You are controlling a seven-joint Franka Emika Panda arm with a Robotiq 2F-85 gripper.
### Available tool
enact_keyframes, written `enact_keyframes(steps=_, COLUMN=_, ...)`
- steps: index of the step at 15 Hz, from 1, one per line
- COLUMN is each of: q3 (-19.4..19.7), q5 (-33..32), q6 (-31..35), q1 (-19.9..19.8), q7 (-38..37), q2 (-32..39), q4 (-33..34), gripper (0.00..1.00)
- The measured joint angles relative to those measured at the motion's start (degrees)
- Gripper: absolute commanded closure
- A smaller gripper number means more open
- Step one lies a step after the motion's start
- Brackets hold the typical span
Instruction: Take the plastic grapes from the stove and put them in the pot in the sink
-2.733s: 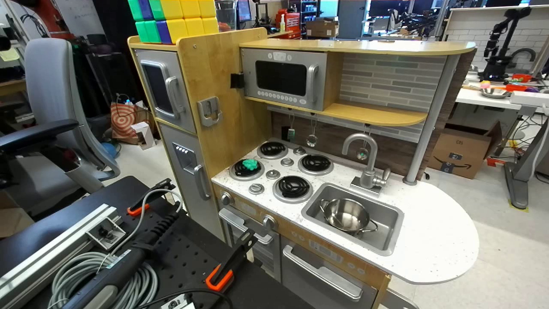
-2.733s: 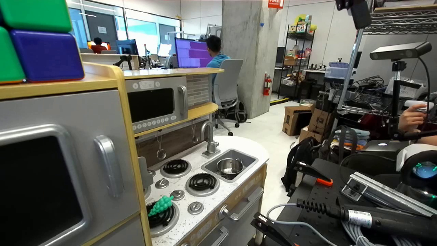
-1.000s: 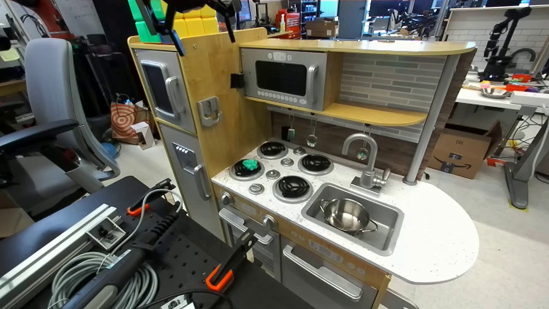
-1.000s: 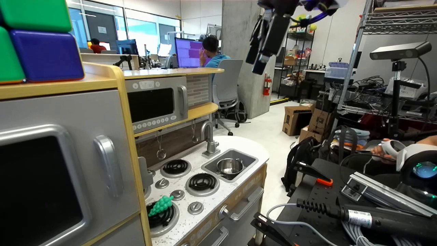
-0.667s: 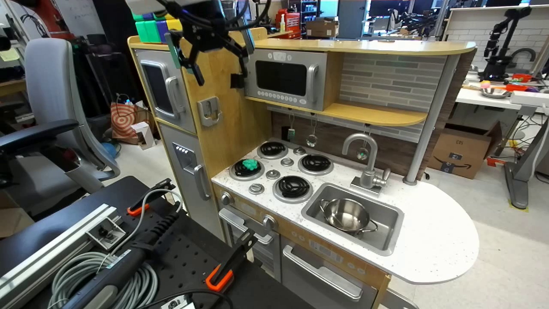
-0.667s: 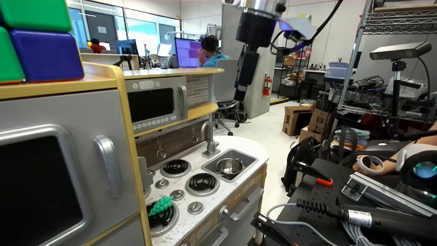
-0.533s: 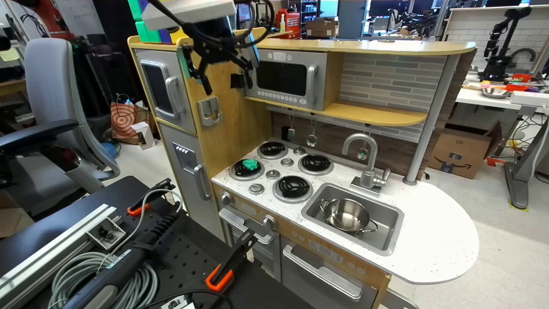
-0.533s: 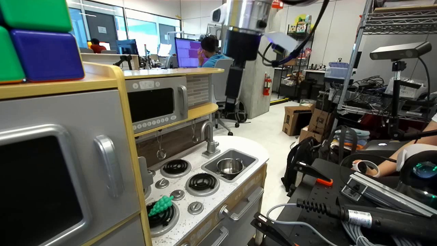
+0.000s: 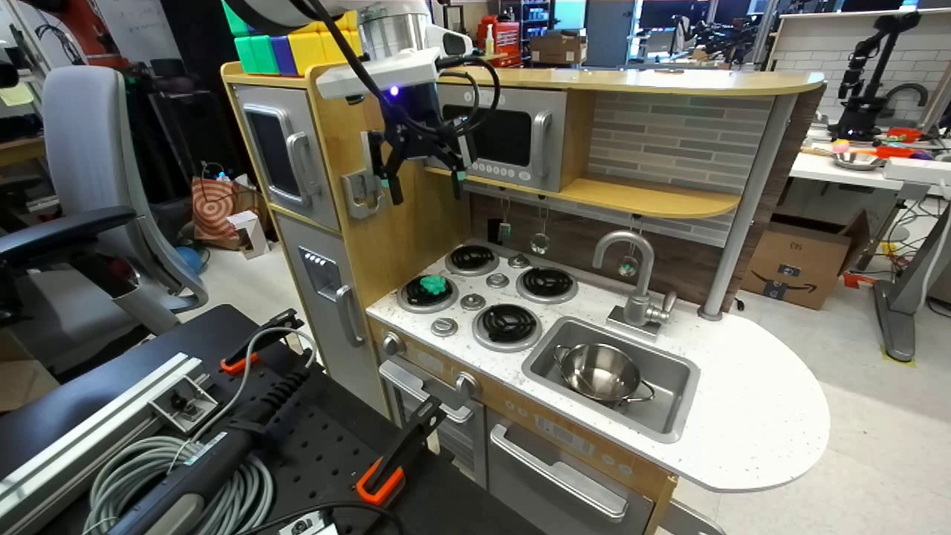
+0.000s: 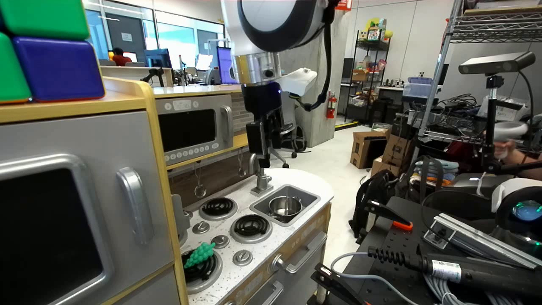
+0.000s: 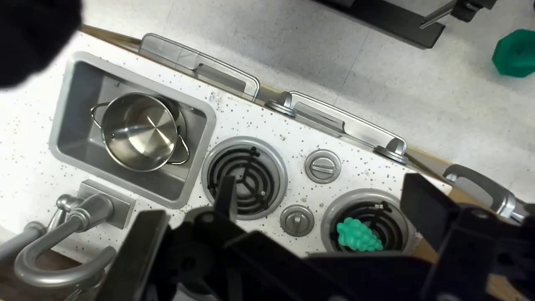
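The green plastic grapes [image 9: 433, 284] lie on a black burner of the white stove [image 9: 409, 318]. They also show in an exterior view [image 10: 200, 255] and in the wrist view [image 11: 358, 236]. The shiny steel pot [image 9: 600, 374] stands in the steel sink [image 9: 687, 401]. The pot also shows in the wrist view [image 11: 142, 133], and its inside looks empty. My gripper [image 9: 426, 192] is open and empty, high above the stove in front of the microwave. In the wrist view its fingers [image 11: 319, 182] are wide apart, with the grapes seen between them, well below.
The grey microwave [image 9: 487, 137] and wooden shelf [image 9: 661, 200] stand behind the gripper. The tall cabinet's wooden side [image 9: 401, 215] rises beside the stove. The curved faucet [image 9: 628, 249] stands behind the sink. A black table [image 9: 319, 423] with cables and clamps is in front.
The arm has entered from the top in both exterior views. My gripper has come down toward the stove and stays open. The grapes and pot have not moved.
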State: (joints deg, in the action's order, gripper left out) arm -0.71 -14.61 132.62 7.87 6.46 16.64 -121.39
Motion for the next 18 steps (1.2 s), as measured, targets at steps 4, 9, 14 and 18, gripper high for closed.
enact_keyframes(steps=4, q3=-0.1, q5=0.0, q6=-0.9, q1=0.0, q7=-0.2, q2=0.3, q4=0.9, gripper=0.0)
enact_keyframes(steps=9, q3=-1.1, q5=2.2, q6=2.5, q1=-0.6, q7=0.3, q2=2.5, q4=1.5, gripper=0.0)
enact_keyframes(steps=14, q3=-3.3, q5=3.6, q6=16.3, q1=-1.4, q7=6.8, q2=10.3, q4=1.7, gripper=0.0)
enact_keyframes(steps=18, q3=-5.4, q5=2.8, q6=14.2, q1=-2.1, q7=15.4, q2=14.0, q4=1.8, gripper=0.0)
